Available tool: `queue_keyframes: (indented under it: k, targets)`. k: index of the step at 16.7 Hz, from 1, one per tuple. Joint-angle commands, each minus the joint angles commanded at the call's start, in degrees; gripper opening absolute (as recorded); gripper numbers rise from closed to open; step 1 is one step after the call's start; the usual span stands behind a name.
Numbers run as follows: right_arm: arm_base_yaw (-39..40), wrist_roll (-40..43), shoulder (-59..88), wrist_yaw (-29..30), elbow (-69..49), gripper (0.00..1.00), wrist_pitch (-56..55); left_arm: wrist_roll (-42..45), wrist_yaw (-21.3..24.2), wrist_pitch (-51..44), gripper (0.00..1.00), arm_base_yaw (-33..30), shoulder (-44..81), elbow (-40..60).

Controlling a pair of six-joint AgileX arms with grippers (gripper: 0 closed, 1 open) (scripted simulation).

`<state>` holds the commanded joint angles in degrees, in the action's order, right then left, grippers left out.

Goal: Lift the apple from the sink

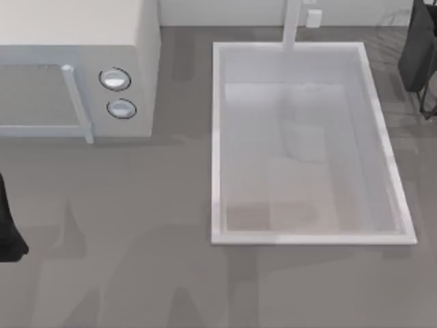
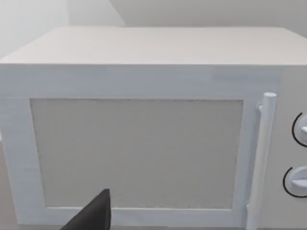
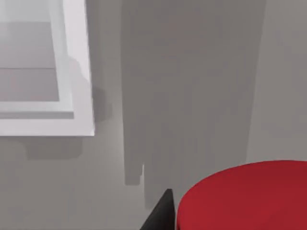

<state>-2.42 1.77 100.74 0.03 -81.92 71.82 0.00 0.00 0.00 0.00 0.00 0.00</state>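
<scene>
1. Top view: the large white rectangular sink (image 1: 220, 143), raised rim and pale grey-white inside, sat right of centre on the grey table (image 1: 136, 239). A white faucet post (image 1: 292, 24) stood at its far short edge.
2. Top view: a white box-shaped microwave (image 1: 75, 68) with two round knobs (image 1: 115, 79) and a white bar handle stood at the table's far left.
3. Top view: a dark part of the left arm (image 1: 8, 229) showed at the left edge and a dark object with thin wire parts (image 1: 420, 55) at the upper right edge, well apart from the basin.
4. Left wrist view: the camera faced the microwave door (image 2: 136, 153), handle and knobs beside it. One dark fingertip (image 2: 96, 215) of the left gripper showed low in the picture; whether open or closed, cannot tell.
5. Right wrist view: the smooth bright red apple (image 3: 244, 196) loomed close to the camera, with the grey table and a corner of the sink rim (image 3: 79, 96) farther off. A dark fingertip (image 3: 160, 215) of the right gripper lay right against the apple's edge; a grip on it could not be confirmed.
</scene>
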Motion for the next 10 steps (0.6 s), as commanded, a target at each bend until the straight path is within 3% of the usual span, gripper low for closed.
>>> queue_keyframes:
  k: [5, 10]
  targets:
    - [-0.01, -0.09, 2.23, 0.00, 11.19, 0.00, -14.69, 0.00, 0.00, 0.00, 1.00, 0.00, 0.00, 0.00]
    - [-0.02, -0.12, 2.93, 0.00, 14.68, 0.00, -18.26, 0.00, 0.00, 0.00, 1.00, 0.00, 0.00, 0.00]
